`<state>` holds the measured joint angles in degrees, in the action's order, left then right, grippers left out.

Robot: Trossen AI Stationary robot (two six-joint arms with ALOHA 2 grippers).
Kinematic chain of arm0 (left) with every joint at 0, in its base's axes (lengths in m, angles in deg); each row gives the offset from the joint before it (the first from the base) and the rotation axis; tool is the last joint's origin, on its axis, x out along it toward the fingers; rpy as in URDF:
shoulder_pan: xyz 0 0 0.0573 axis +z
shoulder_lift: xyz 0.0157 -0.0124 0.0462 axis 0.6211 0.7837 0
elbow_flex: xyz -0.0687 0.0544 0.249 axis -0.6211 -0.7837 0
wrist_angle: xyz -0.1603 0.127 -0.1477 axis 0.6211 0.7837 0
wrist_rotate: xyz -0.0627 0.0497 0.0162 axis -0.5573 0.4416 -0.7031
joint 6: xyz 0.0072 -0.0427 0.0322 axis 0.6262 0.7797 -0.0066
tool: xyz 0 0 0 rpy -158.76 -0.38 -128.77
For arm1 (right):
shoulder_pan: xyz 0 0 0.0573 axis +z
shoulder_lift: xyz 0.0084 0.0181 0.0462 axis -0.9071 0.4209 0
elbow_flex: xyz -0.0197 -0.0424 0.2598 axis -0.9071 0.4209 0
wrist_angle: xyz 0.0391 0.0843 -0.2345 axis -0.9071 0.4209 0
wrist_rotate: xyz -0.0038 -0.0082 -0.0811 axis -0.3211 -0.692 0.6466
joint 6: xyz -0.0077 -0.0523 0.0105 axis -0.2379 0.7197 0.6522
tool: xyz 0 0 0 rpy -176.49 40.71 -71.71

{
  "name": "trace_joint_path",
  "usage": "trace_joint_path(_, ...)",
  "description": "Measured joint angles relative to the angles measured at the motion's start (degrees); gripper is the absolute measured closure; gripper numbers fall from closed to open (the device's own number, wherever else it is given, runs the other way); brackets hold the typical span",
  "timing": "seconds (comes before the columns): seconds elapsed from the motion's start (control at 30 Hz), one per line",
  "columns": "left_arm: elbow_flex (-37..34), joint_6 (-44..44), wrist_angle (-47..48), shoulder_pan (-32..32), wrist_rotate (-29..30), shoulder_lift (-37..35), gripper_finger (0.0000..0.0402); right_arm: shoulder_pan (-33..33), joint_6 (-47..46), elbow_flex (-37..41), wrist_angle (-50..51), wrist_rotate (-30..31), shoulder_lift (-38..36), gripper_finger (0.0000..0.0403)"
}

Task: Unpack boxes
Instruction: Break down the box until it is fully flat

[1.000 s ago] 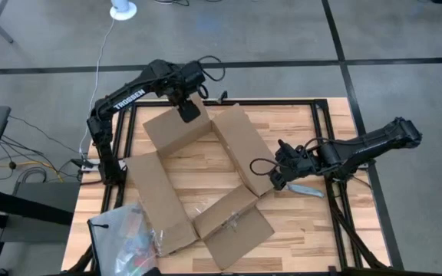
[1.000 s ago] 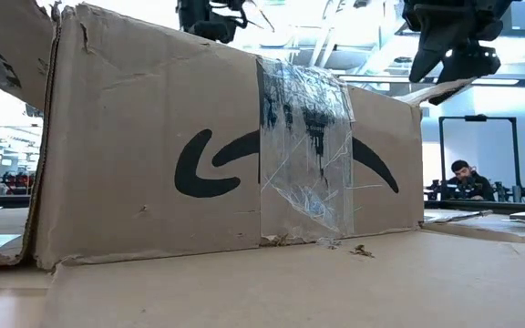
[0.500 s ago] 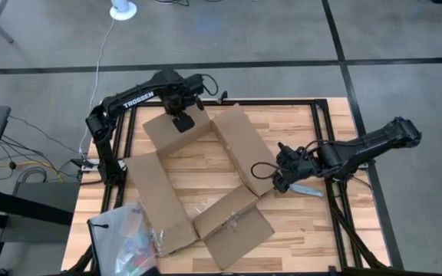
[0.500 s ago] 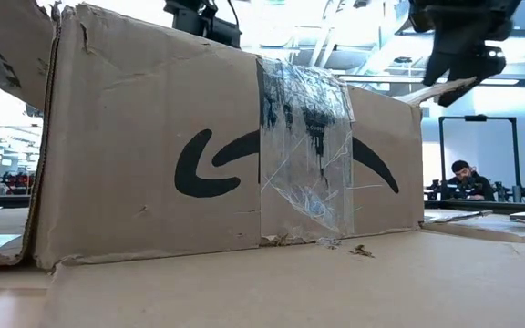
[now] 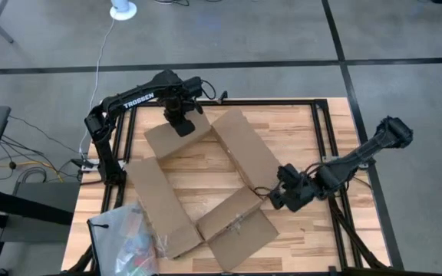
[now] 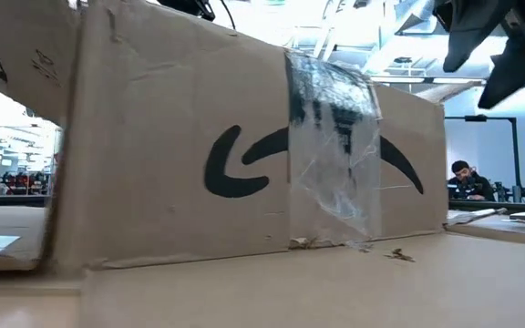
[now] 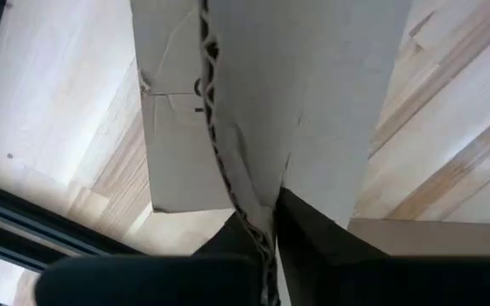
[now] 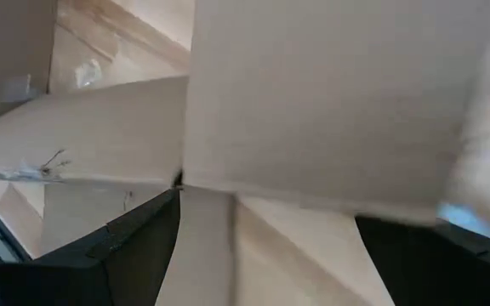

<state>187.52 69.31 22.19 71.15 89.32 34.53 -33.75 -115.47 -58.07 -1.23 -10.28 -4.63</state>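
Box (image 5: 206, 180) sits opened out across the middle of the wooden table (image 5: 298, 130), its four flaps splayed and the floor between them bare; in the low view its near wall (image 6: 244, 155) with the smile-arrow print and taped seam fills almost everything. Nearest the front edge, a clear plastic bag (image 5: 125, 234) of goods lies off the left front corner, just beside the left flap.

Right gripper (image 5: 281, 196) is at the corner where the right and front flaps meet; its jaws are spread. Farther back, the left gripper (image 5: 181, 123) has its jaws pressed onto the rear flap's edge — the left wrist view shows the corrugated edge (image 7: 228, 170) running between the two fingers.

To do this well, I judge both arms should move together and slowly, lest the cardboard tear. Open room lies on the right and rear right of the table; the frame rails hem the left gripper closely.
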Motion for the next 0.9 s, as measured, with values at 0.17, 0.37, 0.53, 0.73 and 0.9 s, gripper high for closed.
trace_joint_path(0.17, -0.07, 0.95, -0.06, 0.20, -1.56, 0.10, 0.0401, 0.23, -0.67, -0.02, -6.43, 2.45, 3.57, 0.0070)
trace_joint_path(0.37, -0.09, 4.57, 0.49, -0.95, -5.74, 0.10, 0.0401, -4.36, -0.64, 0.00, 3.96, 3.42, 3.56, 0.0070)
trace_joint_path(0.53, -0.09, 9.31, 0.49, -2.74, -12.46, 0.18, 0.0401, -8.40, 4.90, 0.02, 13.70, 3.75, 0.34, 0.0070)
trace_joint_path(0.73, -0.09, 15.46, 0.49, -6.57, -13.78, 0.15, 0.0401, -15.29, 18.55, 0.02, 13.88, 3.34, -3.76, 0.0070)
trace_joint_path(0.9, -0.09, 23.37, 0.68, -10.91, -14.36, 0.08, 0.0401, -21.61, 31.38, 0.02, 13.87, 1.02, -4.89, 0.0070)
